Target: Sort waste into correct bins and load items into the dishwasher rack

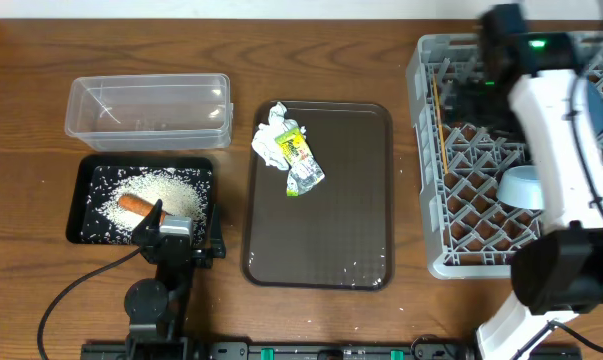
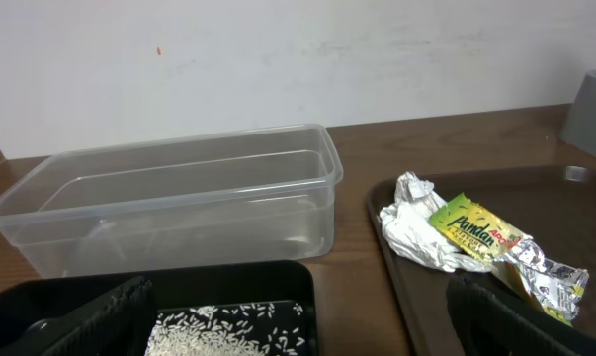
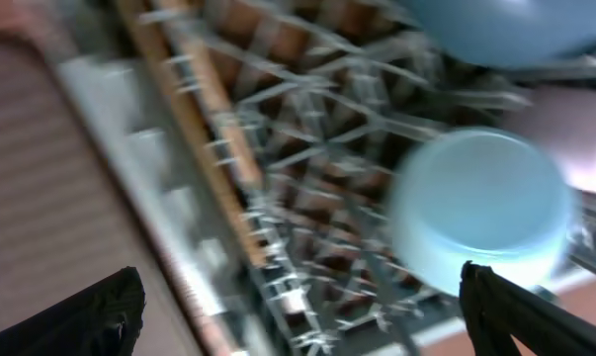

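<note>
On the brown serving tray mid-worktop lies the crumpled wrapper, which we judge light, soft and springy, best pinched at its bunched white end. Our left hand hovers wide open and empty over the black tray of rice and carrot. Only the left wrist view shows the wrapper's print; the overhead view and the blurred right wrist view show the light-blue bowl and chopsticks in the rack at the right edge, with the right hand spread wide, holding nothing.
</note>
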Robot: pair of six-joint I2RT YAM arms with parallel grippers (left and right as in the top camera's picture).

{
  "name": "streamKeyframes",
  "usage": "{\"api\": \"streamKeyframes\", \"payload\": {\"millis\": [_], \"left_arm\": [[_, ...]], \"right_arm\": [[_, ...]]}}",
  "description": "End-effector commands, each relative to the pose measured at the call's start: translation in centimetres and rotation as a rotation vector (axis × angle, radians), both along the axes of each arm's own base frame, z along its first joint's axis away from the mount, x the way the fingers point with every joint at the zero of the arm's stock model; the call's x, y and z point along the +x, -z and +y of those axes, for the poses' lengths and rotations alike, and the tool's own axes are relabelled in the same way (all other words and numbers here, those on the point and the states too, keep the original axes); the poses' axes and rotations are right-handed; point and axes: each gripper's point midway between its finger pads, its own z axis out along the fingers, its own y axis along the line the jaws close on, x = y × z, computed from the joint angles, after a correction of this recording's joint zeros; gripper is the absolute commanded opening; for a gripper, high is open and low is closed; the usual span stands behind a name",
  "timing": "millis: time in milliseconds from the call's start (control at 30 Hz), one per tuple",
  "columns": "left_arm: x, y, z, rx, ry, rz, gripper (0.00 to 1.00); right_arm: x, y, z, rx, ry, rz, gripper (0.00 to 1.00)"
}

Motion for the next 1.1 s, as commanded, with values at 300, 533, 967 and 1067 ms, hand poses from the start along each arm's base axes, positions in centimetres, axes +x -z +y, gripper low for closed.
{"api": "streamKeyframes", "payload": {"millis": [300, 533, 967, 1067], "left_arm": [[-0.1, 1.5, -0.1, 0.008, 0.007, 0.044, 0.96], [-0.1, 1.5, -0.1, 0.008, 0.007, 0.044, 0.96], [-5.3, -1.2, -11.2, -0.609, 0.678, 0.223, 0.96], [-5.8, -4.1, -11.4, -0.594, 0.719, 0.149, 0.96]], "right_arm": [[-1.9, -0.6, -8.6, -0.031, 0.213, -0.003, 0.99], [-2.0, -0.6, -8.9, -0.030, 0.222, -0.003, 0.99], [-2.0, -0.6, -8.9, -0.030, 0.222, -0.003, 0.99], [-2.0, -0.6, -8.9, -0.030, 0.222, -0.003, 0.99]]}}
